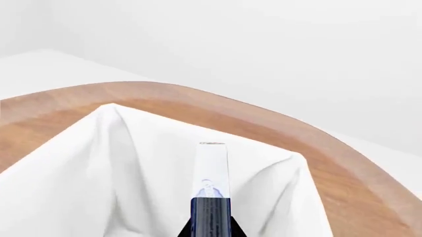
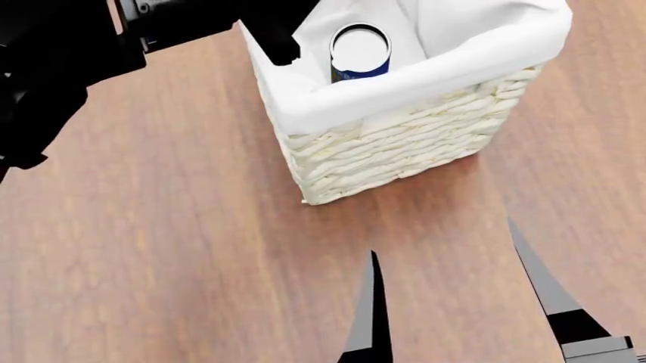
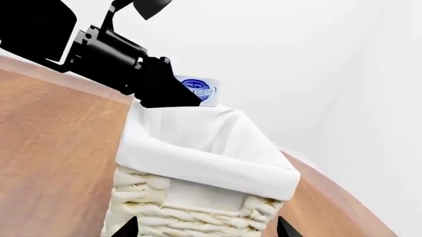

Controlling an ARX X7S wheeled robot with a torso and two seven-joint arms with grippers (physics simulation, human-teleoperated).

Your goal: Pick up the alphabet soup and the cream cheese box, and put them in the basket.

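A: Where do things stand?

B: The soup (image 2: 359, 53) is upright inside the basket (image 2: 404, 144), at the upper middle of the head view. The box (image 3: 199, 91) is pinched edge-on by the left fingers (image 3: 173, 91), just above the basket's rim at the upper left of the right wrist view. In the left wrist view it (image 1: 212, 170) stands out straight from those fingers, over the white lining.

A: How does the box handle?

B: By my guess, light and stiff: a thin flat carton. Its printed faces look smooth, so it could slip or swivel in a pinch. Holding it across the two broad faces, near one end, as it is held now, seems the sound place; squeezing the narrow edges would likely buckle it.

A: And the right fingers (image 2: 449, 302)?

B: Spread apart and empty, low in the head view over the bare counter (image 2: 151, 249), well clear of the basket.

A: Any risk?

B: The cloth folded over the rim is soft; the box could catch on it unless let go well inside the opening, clear of the soup.
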